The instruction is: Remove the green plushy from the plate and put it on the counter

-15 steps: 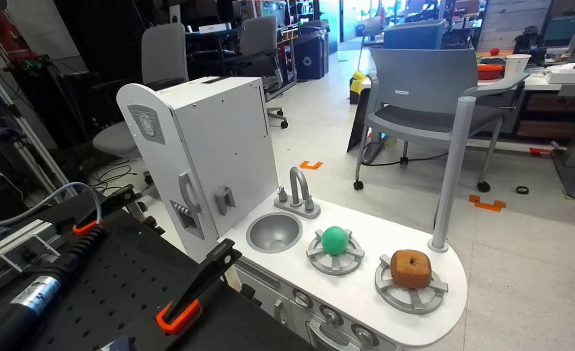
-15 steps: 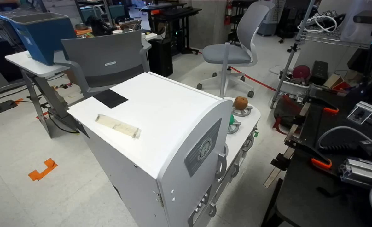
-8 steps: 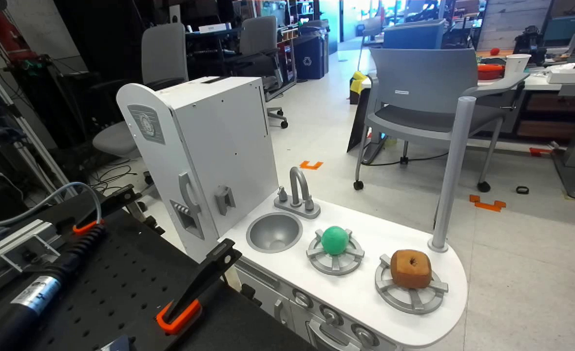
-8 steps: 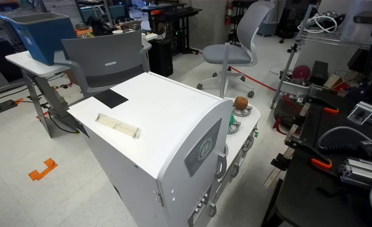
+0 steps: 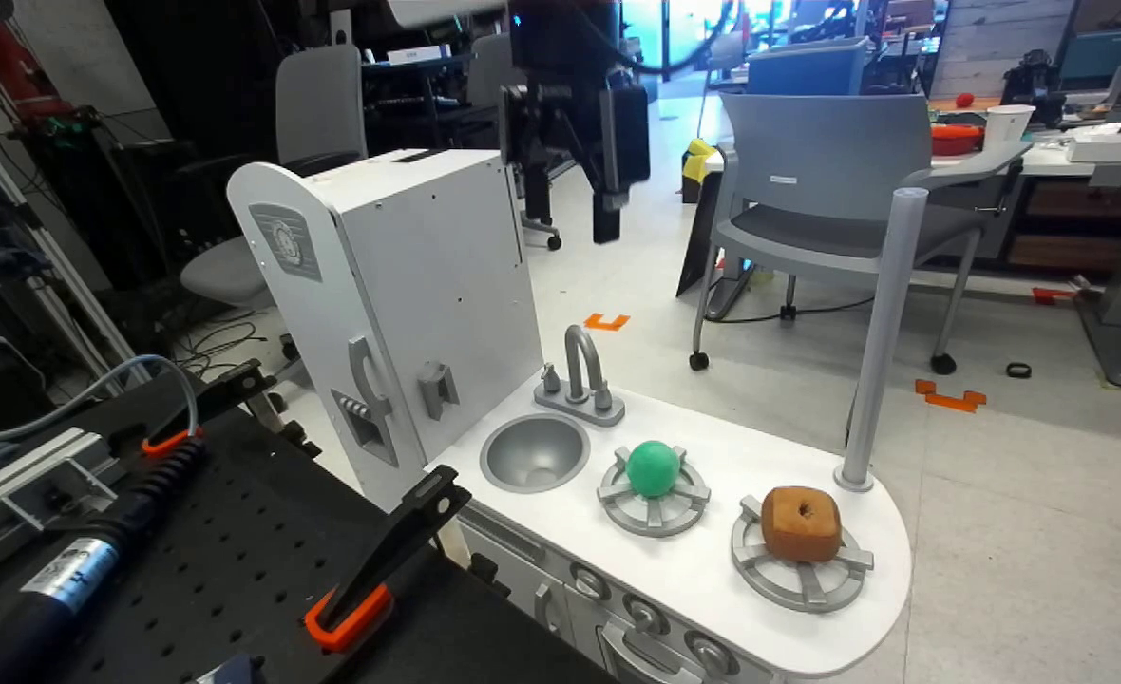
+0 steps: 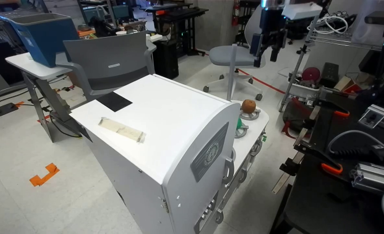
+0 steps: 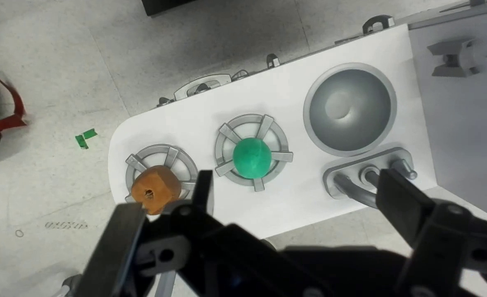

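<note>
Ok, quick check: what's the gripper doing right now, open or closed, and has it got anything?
Gripper: open, jaws wide apart, holding nothing; the green plushy sits on the plate.

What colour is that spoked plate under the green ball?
The plate is grey, spokes and all; it shows best in the wrist view.
</note>
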`<state>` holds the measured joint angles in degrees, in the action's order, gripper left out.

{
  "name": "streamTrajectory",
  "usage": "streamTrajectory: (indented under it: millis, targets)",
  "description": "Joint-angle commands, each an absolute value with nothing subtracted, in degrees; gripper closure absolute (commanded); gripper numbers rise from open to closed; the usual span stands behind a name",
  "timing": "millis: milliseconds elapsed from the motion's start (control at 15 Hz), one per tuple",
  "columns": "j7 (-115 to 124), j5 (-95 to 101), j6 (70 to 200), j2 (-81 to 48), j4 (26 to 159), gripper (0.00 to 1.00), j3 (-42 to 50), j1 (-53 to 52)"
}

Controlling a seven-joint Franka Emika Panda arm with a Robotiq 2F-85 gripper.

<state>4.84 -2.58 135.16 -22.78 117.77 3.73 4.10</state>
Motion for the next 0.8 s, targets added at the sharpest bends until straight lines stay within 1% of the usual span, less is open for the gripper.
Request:
streamTrajectory:
  millis: [0,400,733]
  targets:
    - [6.7,-0.87,136.83,-37.74,106.3,0.0,4.66,3.24]
    - [8.1,0.61,137.23,-60.14,87.77,0.0,5.85,2.01]
    - [10.93,2.42,134.74,-74.17,72.4,0.0,8.57,0.38]
